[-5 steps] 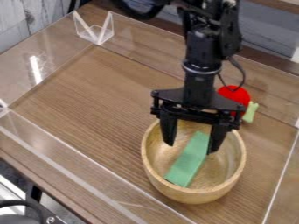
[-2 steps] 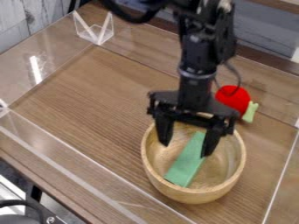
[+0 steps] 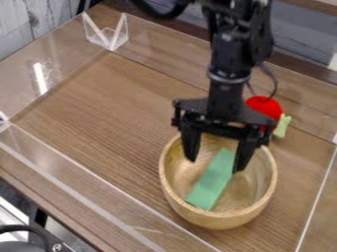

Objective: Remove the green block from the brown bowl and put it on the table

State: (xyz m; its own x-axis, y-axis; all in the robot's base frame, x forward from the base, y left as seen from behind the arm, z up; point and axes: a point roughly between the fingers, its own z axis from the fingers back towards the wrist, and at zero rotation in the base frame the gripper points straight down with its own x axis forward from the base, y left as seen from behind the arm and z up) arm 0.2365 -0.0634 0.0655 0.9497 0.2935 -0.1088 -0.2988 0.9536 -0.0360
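Jaws wide, pointing down astride the upper end of the block (image 3: 218,180) inside the bowl (image 3: 176,193) on the bench (image 3: 105,108).

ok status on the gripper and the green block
Gripper open, pointing down into brown bowl. Green block leaning inside bowl, not gripped. Red ball behind, clear of it.

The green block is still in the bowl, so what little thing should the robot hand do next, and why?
Probably close on the green block. The hand is open and pointing down, its fingers reaching into the brown bowl on either side of the block's upper end, which leans on the bowl's wall. Nothing is gripped yet.
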